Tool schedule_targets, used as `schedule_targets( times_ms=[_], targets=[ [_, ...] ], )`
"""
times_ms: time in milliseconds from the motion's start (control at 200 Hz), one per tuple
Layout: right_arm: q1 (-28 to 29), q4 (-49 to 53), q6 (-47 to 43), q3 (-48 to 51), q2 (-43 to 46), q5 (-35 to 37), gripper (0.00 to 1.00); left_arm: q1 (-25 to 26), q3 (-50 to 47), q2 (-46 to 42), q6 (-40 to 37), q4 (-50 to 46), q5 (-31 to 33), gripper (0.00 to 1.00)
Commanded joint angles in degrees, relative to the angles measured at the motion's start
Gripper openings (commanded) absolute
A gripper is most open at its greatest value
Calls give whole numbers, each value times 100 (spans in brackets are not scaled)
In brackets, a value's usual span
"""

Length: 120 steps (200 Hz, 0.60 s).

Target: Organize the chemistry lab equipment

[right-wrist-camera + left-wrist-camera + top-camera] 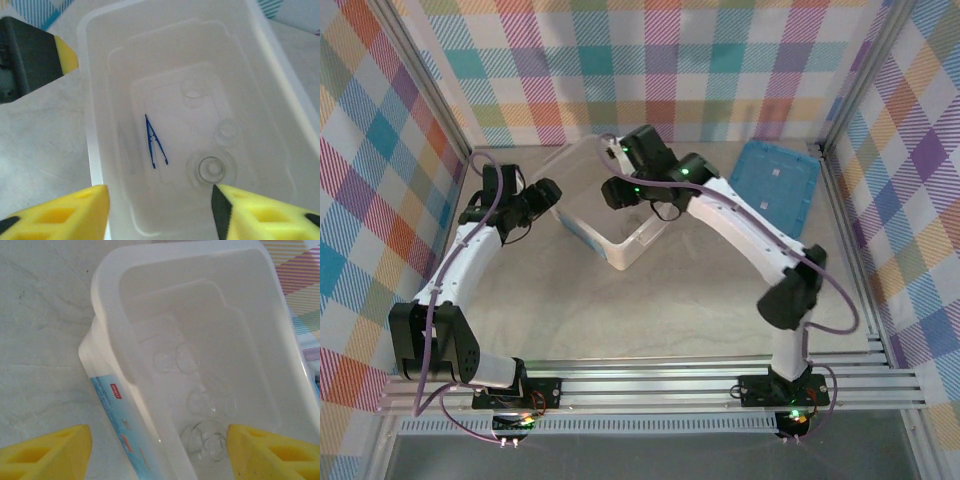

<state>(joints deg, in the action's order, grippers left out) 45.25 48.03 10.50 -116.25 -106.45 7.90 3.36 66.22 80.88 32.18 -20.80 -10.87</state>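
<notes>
One pair of dark blue tweezers (154,142) lay on the floor of the single translucent plastic box (590,238), left of centre in the right wrist view. Three clear glass pieces lay to its right: a round clear glass flask (212,170) seen from above at lower right, a tiny clear glass beaker (227,131) just above it, and a third small glass piece (192,92) higher up, its kind too faint to tell. The two arms met at the box in the upper middle of the overhead view. The left gripper (545,195) sat just left of the box with its yellow fingers spread apart and nothing pinched between them, the box's near rim running up between them in the left wrist view. The right gripper (160,210) hung over the box's interior with its fingers likewise parted and empty. The table (650,310) was a pale, slightly wrinkled sheet, enclosed by multicoloured plaid walls (620,70) on metal posts. One flat blue lid (775,185) lay at upper right, well apart from the box.
</notes>
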Motion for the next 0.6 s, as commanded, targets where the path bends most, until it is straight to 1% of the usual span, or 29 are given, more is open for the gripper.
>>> schedule_targets(
  times_ms=[0,125,220,340,375,445,530,565,595],
  targets=[
    [-346,-515,761,1007,713,101,61,133,246,249,65,-7,219,71],
    [-725,-1093,1305,2286,1788,-54,72,213,339,482,68,18,328,71],
    [-946,-1360,1583,3041,2444,-14,73,266,398,641,53,8,401,71],
    [-1289,-1498,1982,3828,3045,116,74,306,425,792,58,-36,463,71],
    [-1417,-1563,2137,4067,3221,85,77,319,422,798,58,-48,490,71],
    [-1701,-1675,2433,4520,3546,65,78,368,384,781,68,-58,546,71],
    [-2084,-1803,2817,4977,3822,-121,78,434,285,720,113,-62,602,70],
    [-2257,-1832,3040,5182,3905,-167,83,465,221,674,160,-43,625,70],
    [-2387,-1892,3172,5329,3953,-269,83,497,168,628,201,-30,637,70]
  ],
)
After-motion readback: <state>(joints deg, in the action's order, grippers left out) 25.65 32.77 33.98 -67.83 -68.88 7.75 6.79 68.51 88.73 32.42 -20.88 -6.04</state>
